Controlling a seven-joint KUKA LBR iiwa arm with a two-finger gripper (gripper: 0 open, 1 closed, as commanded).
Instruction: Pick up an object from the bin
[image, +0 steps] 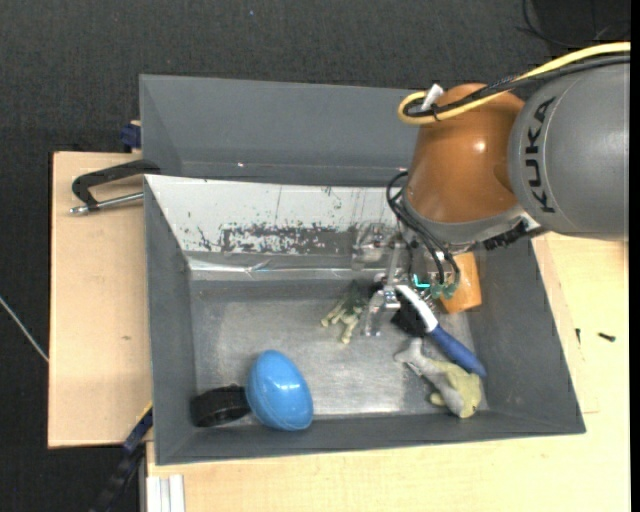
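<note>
**A:** Which step did you log for this one?

**B:** Approach, with no grasp confirmed. Your tool (378, 305) sat low in the bin (168, 320), right of centre and toward the back wall. It was just beside a small green-and-tan pronged thing (345, 316). I saw nothing clamped in the tool, and I could not tell if it was released or clenched.

**A:** Where was that thing exactly?

**B:** On the bin floor near the middle, just left of your tool. I couldn't tell if they were touching. It lay well apart from the blue egg (278, 390) and the black ring (219, 405), which touched each other at the front left.

**A:** Orientation?

**B:** The long axis ran diagonally, front-left to back-right. The pale prongs pointed front-left and the darker green end pointed at your tool.

**A:** And the next move?

**B:** My judgement: you needed to shift left over its middle, turn the tool across that diagonal, then lower and clench. There were 2 neighbours to avoid on the right, a blue-handled stick (455, 350) and a tan lumpy toy (452, 388). Both lay near enough to snag.
</note>
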